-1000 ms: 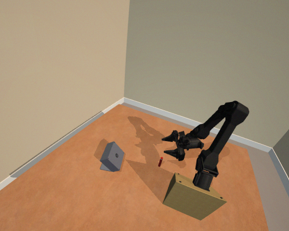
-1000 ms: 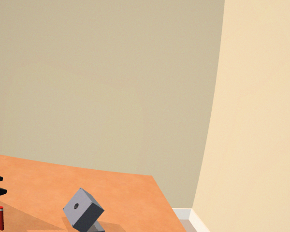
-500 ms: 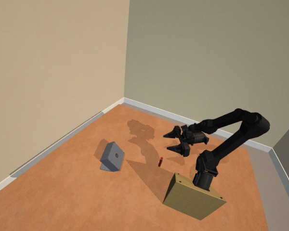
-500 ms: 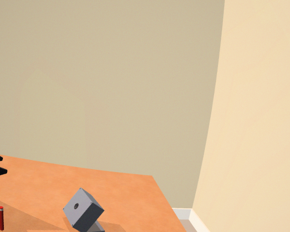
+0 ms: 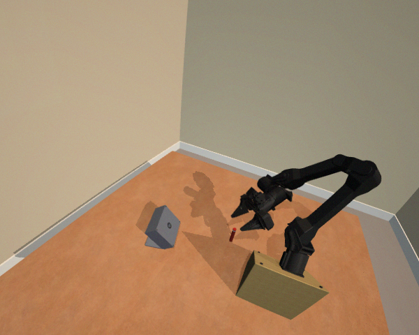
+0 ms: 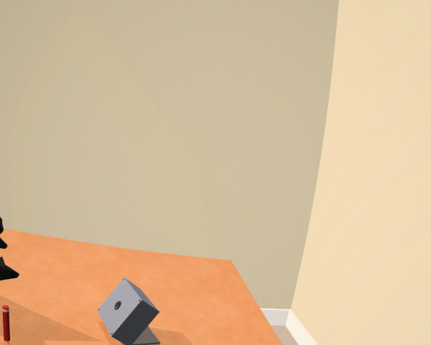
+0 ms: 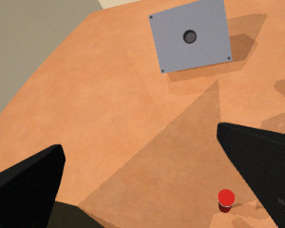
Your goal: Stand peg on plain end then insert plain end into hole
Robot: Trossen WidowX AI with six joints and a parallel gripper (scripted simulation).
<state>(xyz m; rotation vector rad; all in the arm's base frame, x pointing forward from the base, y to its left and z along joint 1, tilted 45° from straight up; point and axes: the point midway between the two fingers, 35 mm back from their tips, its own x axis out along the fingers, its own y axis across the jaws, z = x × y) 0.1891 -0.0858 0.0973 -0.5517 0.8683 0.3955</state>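
Observation:
The red peg [image 5: 232, 235] [image 6: 6, 326] [image 7: 226, 198] stands upright on the table, its white-banded end up and its plain end down. My gripper [image 5: 236, 222] [image 6: 12, 261] [image 7: 142, 141] is wide open and empty. It is above the peg and back toward the robot base, not touching it. In the wrist view the peg is low and right, close beside the right finger. The grey sloped panel [image 5: 172, 234] [image 6: 115, 319] [image 7: 171, 47] has one dark round hole [image 5: 169, 225] [image 6: 118, 305] [image 7: 190, 36] in its face, with nothing in it.
The orange table [image 5: 94, 273] [image 6: 193, 285] [image 7: 100, 95] carries everything. The arm stands on a wooden base block [image 5: 281, 288], to the right of the peg in the top view. The panel is on the far side of the peg from the block. Walls stand behind the table.

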